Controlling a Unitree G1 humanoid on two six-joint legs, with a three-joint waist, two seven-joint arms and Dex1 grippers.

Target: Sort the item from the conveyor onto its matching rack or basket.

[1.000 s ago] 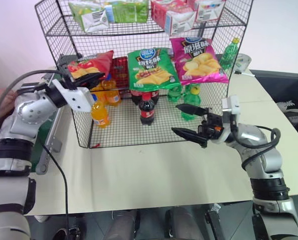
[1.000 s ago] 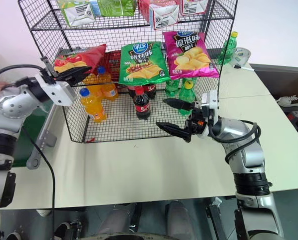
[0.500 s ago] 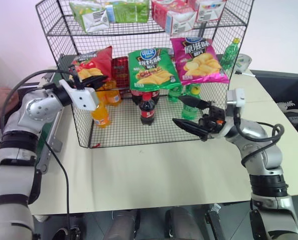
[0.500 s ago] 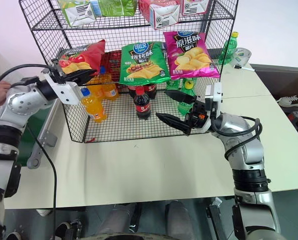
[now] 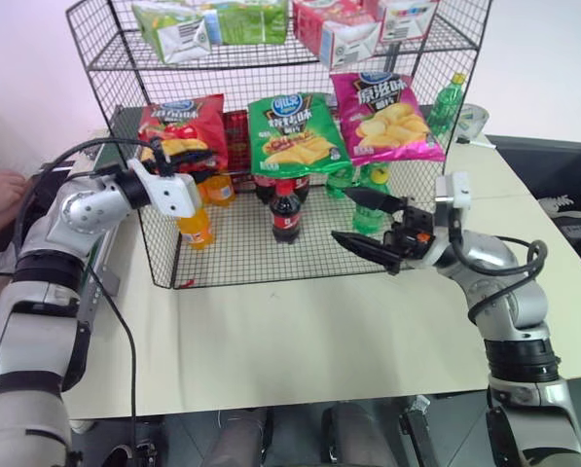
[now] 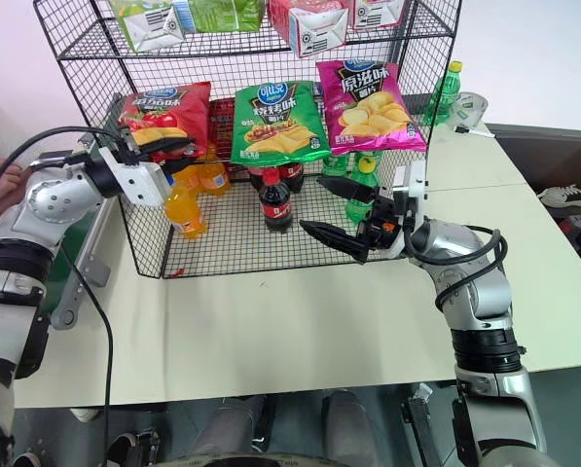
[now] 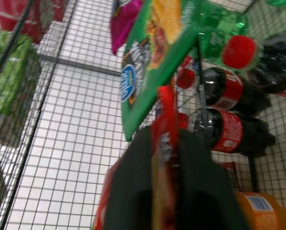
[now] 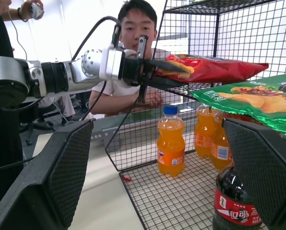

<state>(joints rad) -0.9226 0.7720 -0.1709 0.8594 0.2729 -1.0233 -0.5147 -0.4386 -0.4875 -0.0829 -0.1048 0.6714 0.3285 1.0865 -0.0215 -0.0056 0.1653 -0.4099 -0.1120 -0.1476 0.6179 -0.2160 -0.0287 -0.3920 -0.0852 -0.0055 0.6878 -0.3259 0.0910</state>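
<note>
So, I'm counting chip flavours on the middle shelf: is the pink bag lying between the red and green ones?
No: the green bag lies in the middle, with the red bag and the pink bag on either side.

A robotics test lab dressed as a mock shop: a black wire-mesh rack (image 5: 271,146) of chip bags, drink cartons and soda bottles stands on a plain beige table (image 5: 300,331) at frame center, a conveyor (image 6: 76,263) at left, while a seated person (image 8: 133,48) watches beyond.
</note>
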